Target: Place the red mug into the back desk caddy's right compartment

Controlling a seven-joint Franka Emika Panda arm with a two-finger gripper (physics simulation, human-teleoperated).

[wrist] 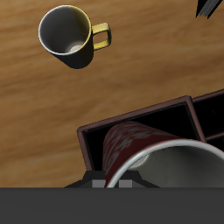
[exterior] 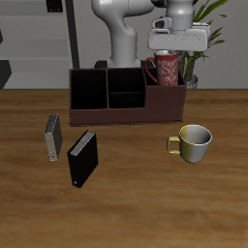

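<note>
Wooden worktop [exterior: 126, 184] carries everything here, and the back desk caddy [exterior: 126, 107] stands toward its back edge, a long dark reddish-brown box with black sections. At one end of it is the right compartment [wrist: 175, 118], the wide one. The tool [exterior: 174, 50] is above this end and it holds the red mug [exterior: 166, 70] by the upper part; the mug is upright and its lower part is already behind the caddy wall, so I judge it is partly inside the compartment or just over it. How wide the jaws stand I cannot see exactly, only that they are closed on the mug. The risk, I think, is a release too early: if the bottom is not yet on the floor, the mug can drop and tip against a divider. In the wrist view the mug seems close to the compartment wall, so its handle or base may catch there. A yellow-cream mug [exterior: 194, 141] nearer the front edge is well apart.
</note>
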